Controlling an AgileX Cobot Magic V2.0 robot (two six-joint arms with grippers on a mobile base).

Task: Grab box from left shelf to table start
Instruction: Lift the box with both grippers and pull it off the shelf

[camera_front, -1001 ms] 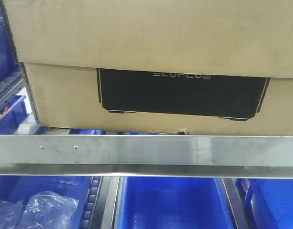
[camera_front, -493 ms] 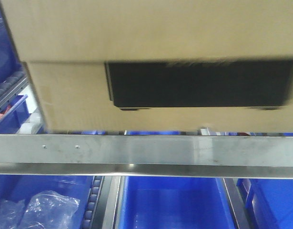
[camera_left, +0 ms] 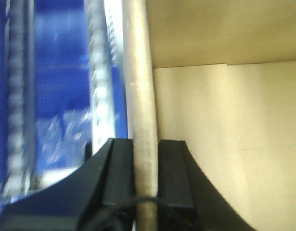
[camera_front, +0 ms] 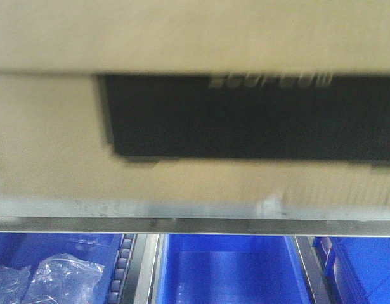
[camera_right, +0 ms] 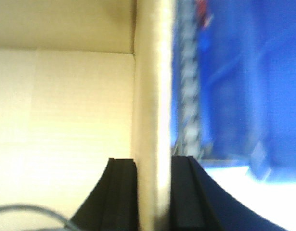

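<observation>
Pinching one upright wall of the box [camera_left: 225, 144], the left gripper [camera_left: 145, 149] had its black, curved fingers [camera_left: 114, 178] pressed against both faces of the thin cardboard edge. The box's smooth tan inside lay on the far side of that wall. The right gripper [camera_right: 154, 163] was clamped the same way on another wall, one finger inside the box and one outside, with the pale inner cardboard spreading away beside it. Beyond each gripped wall ran a ribbed roller track [camera_left: 97, 86] and blurred blue plastic.

From the front, the box filled the upper view, motion-smeared. It was plain brown corrugated board with a folded flap line across it and a matte black panel [camera_front: 245, 120] carrying smudged pale lettering. Its lower edge overlapped the shelf [camera_front: 195, 223], whose front was a flat strip of brushed silver metal; whether the two touched could not be told. Below and behind sat glossy blue bins [camera_front: 229, 272], one holding a crumpled clear plastic bag [camera_front: 49, 278].
</observation>
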